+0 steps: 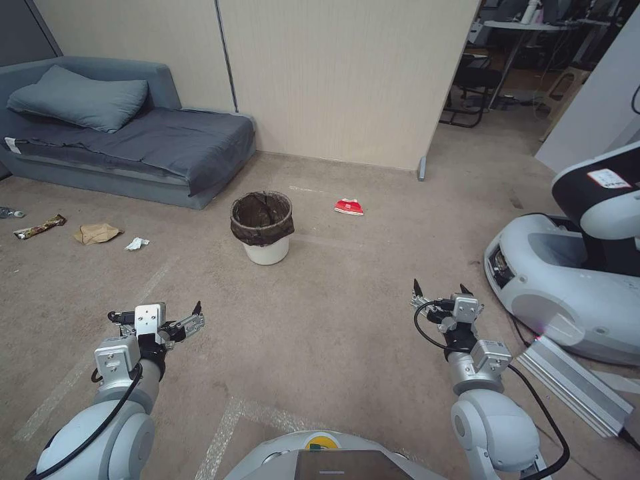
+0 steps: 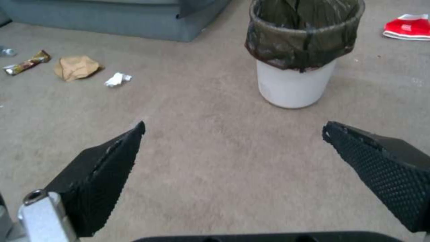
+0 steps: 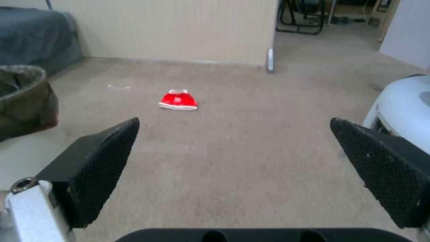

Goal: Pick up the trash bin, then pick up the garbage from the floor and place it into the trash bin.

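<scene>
On the carpet ahead of the robot, the trash bin (image 1: 261, 227) stood upright with both grippers held low and empty before it.

Nearest, the left gripper (image 1: 168, 319) and the right gripper (image 1: 439, 291) hovered above the floor, each with its fingers spread wide and nothing between them. Beyond them the white bin, its dark bag folded over the rim, sat well apart from both. A red-white wrapper (image 1: 349, 207) lay just past it to the right. Off to the left lay a white tissue (image 1: 137, 244), a crumpled brown paper bag (image 1: 97, 233) and a snack wrapper (image 1: 40, 227), near the grey sofa (image 1: 127, 137) against the wall.
</scene>
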{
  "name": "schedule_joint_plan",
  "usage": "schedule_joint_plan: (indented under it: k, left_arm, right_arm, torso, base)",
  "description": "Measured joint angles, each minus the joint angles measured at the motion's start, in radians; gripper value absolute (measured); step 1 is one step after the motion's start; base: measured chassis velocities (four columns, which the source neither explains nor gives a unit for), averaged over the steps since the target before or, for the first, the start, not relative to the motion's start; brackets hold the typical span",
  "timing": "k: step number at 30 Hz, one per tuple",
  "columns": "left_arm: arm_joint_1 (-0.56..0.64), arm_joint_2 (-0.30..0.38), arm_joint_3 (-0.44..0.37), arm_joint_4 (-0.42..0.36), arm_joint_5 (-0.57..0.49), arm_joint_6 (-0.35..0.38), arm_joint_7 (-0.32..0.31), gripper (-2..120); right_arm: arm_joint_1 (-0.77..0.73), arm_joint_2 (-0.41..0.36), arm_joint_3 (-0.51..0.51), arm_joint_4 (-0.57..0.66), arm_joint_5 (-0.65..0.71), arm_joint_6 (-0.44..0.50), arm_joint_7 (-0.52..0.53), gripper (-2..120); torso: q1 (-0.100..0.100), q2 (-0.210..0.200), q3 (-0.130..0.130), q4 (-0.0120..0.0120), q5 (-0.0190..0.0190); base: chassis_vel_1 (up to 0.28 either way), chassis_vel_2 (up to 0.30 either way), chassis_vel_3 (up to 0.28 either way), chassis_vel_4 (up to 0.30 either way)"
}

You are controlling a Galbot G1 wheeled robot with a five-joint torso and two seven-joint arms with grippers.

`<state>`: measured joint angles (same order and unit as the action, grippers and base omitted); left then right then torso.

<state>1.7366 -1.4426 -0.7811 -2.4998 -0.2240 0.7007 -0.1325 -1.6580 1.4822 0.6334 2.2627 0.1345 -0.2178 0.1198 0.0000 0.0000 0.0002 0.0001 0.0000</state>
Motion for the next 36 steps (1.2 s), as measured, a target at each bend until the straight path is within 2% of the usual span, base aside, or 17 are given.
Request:
schedule_joint_plan:
  k: [16, 36]
  left_arm:
    - [-0.002, 0.002, 0.0, 0.01, 0.005, -0.001, 0.001, 100]
    - [0.0, 0.0, 0.001, 0.014, 0.008, -0.001, 0.005, 100]
  right_arm:
    - [0.002, 0.0, 0.0, -0.005, -0.002, 0.006, -0.01, 100]
    - [0.0, 0.001, 0.0, -0.007, -0.003, 0.007, -0.011, 100]
  torso:
    - [0.0, 0.0, 0.0, -0.0001, 0.0]
    - [0.0, 0.0, 0.0, -0.0002, 0.0]
  base:
    - [-0.143, 0.136, 0.123, -0.131]
    - [-0.183, 0.188, 0.188, -0.191]
